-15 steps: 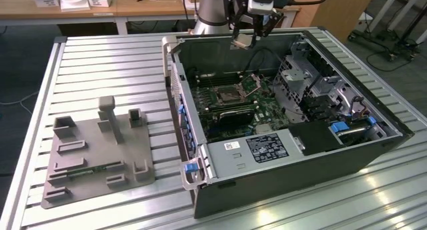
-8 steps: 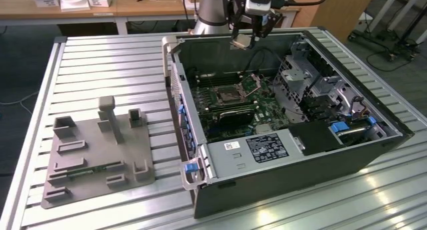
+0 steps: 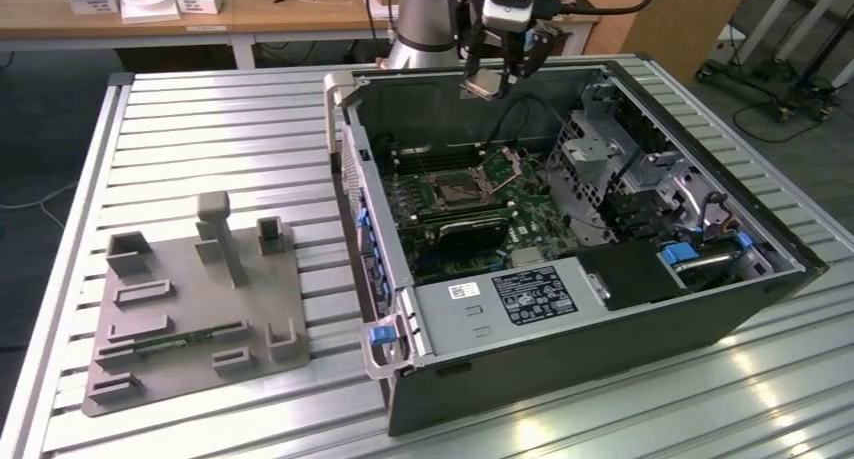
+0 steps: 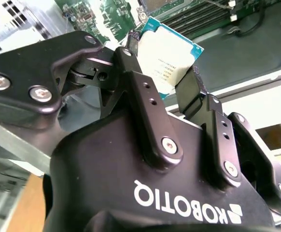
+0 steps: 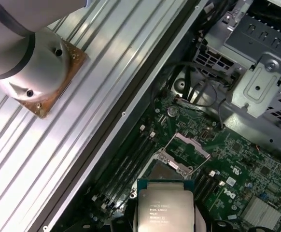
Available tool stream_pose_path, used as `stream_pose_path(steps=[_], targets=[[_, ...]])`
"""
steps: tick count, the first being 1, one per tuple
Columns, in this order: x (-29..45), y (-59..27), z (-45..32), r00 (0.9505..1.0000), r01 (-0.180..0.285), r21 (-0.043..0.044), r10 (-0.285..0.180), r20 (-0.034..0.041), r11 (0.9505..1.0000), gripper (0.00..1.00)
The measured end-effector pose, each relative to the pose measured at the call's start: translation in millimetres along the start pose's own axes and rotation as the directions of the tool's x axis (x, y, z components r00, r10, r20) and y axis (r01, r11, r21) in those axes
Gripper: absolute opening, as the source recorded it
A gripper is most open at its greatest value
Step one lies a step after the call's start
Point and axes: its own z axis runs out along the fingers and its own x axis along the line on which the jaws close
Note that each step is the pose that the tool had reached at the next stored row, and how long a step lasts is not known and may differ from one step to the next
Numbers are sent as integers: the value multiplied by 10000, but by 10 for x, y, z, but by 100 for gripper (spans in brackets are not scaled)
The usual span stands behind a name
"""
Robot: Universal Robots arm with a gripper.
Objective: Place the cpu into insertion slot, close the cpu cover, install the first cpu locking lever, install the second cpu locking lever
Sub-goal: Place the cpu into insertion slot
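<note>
Above the open case [image 3: 561, 379], pincer [image 3: 494, 82] holds cpu [image 4: 169, 53]; cpu cover [image 3: 505, 165] stands raised.

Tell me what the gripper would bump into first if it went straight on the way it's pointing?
Probably the open socket on the green board, with the chip the gripper holds touching first. The way down looks free, but depth is hard to judge.

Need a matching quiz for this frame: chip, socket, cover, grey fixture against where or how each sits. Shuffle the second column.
1 chip
2 socket
3 cover
4 grey fixture

A tilted up, open
B on the table, at the exterior view's left of the case
C held in the gripper, above the case
D uncovered, on the green board

Pairs: 1-C, 2-D, 3-A, 4-B
</note>
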Motion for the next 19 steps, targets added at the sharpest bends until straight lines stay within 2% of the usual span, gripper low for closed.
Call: stream_pose_path(steps=[3,7,19], targets=[[0,-1,6,9988,-489,-10,489,44,9988,54],[-1,-1,10,9948,-1011,-21,1011,90,9949,54],[0,-1,11,9944,-1057,-25,1057,93,9944,54]])
